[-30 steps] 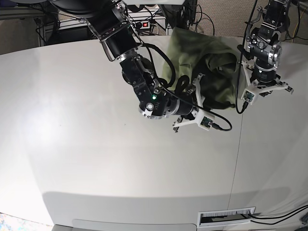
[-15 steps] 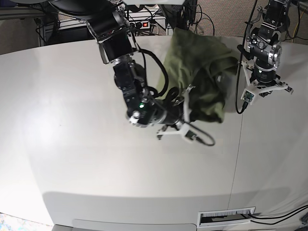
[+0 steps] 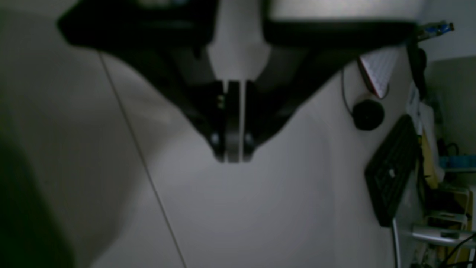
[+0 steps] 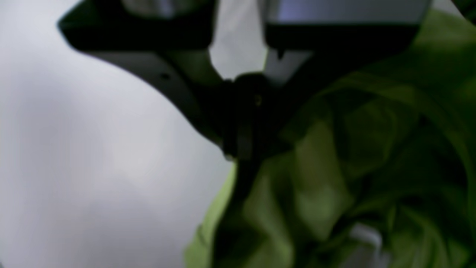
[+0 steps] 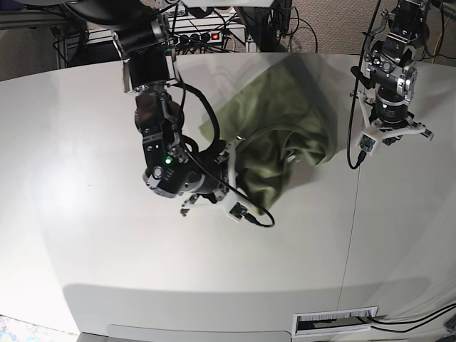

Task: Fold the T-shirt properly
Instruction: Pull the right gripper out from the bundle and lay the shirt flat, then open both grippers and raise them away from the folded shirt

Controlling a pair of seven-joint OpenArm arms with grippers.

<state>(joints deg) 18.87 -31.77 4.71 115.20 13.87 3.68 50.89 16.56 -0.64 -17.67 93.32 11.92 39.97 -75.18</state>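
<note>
The olive-green T-shirt (image 5: pixel 281 132) lies crumpled on the white table (image 5: pixel 85 142), right of centre toward the back. One edge of it is drawn out toward the left. My right gripper (image 5: pixel 232 158) is at that near-left edge and shut on the fabric. In the right wrist view its fingers (image 4: pixel 240 149) pinch a fold of the green T-shirt (image 4: pixel 334 167). My left gripper (image 5: pixel 390 134) hangs over the table to the right of the shirt, apart from it. In the left wrist view its fingers (image 3: pixel 233 149) are pressed together with nothing between them.
A seam (image 5: pixel 350 214) runs front to back across the table's right part. A slotted vent (image 5: pixel 335 322) sits at the front edge. Cables and a power strip (image 5: pixel 206 35) lie behind the table. A black keyboard (image 3: pixel 390 175) sits at the table edge.
My right gripper has shut on the shirt and swung left and toward the front, dragging the fabric with it and spreading it. The left arm has stayed put.
</note>
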